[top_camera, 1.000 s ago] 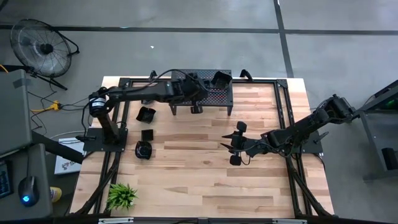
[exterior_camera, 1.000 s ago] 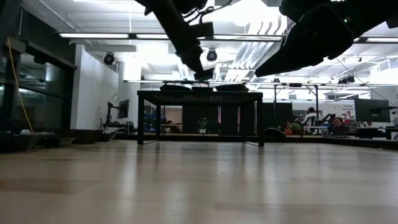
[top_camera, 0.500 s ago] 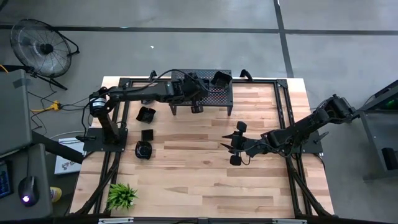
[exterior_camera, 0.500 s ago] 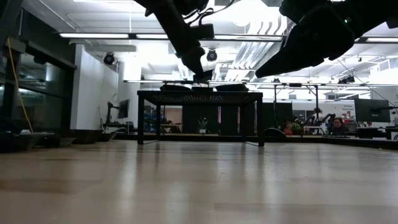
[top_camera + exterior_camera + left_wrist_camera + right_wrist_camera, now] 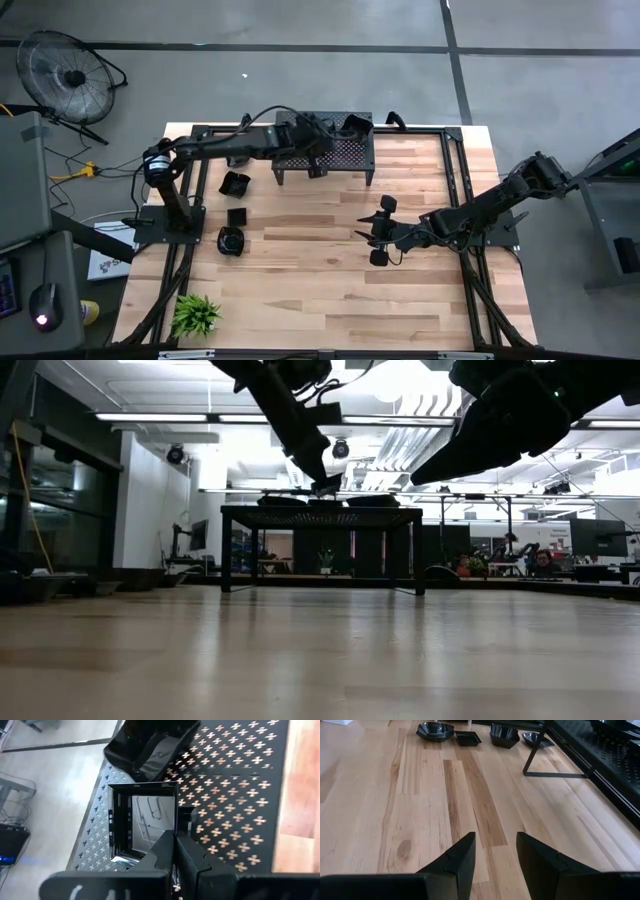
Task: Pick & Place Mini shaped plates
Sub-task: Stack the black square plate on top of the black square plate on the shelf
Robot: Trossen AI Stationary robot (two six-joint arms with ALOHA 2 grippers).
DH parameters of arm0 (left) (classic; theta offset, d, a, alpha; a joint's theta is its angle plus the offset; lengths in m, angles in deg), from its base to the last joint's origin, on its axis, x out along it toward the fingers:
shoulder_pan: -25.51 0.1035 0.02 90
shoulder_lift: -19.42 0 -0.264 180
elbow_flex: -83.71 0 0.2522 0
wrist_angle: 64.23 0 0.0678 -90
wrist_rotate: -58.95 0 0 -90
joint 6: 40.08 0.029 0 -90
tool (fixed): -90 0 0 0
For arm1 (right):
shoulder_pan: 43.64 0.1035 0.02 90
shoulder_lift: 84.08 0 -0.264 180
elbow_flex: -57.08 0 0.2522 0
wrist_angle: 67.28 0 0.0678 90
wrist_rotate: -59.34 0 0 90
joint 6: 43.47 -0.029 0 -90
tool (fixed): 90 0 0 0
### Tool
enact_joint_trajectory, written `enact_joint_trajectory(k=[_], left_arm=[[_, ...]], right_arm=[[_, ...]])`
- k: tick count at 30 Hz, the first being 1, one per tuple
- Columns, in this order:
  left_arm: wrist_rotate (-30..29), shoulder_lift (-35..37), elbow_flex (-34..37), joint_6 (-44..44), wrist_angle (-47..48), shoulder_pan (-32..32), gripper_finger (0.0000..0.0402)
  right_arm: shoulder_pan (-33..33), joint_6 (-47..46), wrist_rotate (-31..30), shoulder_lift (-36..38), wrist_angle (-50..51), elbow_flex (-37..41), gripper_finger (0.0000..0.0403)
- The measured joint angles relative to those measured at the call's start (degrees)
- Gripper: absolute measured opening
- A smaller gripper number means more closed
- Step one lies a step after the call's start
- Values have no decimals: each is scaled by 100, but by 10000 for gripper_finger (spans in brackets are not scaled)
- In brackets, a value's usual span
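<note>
The black perforated stand (image 5: pixel 345 152) is at the table's far edge. Glossy black mini plates lie on its top. In the left wrist view a square plate (image 5: pixel 145 825) lies flat on the stand (image 5: pixel 235 795), with a deeper dish (image 5: pixel 150 742) beyond it. My left gripper (image 5: pixel 320 142) (image 5: pixel 175 837) is over the stand, shut on the square plate. Four more plates (image 5: pixel 234 183) (image 5: pixel 236 216) (image 5: pixel 231 240) rest on the table's left part. My right gripper (image 5: pixel 378 230) (image 5: pixel 495 845) hovers open over the table's middle, touching nothing. My left gripper pinches the square plate's raised rim (image 5: pixel 176 822) at one side. One finger (image 5: pixel 162 847) is inside the dish and one finger (image 5: pixel 192 852) is outside it. The fingers come slanting down from the table's left. The plate sits level on the perforated top.
A small green plant (image 5: pixel 195 315) stands at the near left corner. The right wrist view shows several plates (image 5: pixel 435 730) (image 5: pixel 467 737) (image 5: pixel 504 735) in a row on the wood, and the stand's leg (image 5: pixel 535 765). Bare wood (image 5: pixel 330 290) fills the near half.
My left arm has shifted slightly toward the far edge above the stand, its gripper staying at the same plate. The right arm has kept still.
</note>
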Motion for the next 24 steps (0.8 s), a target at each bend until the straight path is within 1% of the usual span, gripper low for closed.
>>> enact_joint_trajectory(k=[7, 15, 24], left_arm=[[23, -37, 0, 2, -54, -6, 5], [-51, -52, 2, -29, 263, -8, 5], [-33, -52, 2, -1, 312, -8, 5]], right_arm=[[1, 2, -5, 0, 42, 0, 138], [0, -9, 47, 0, 92, 0, 138], [2, -11, 53, 0, 103, 0, 138]])
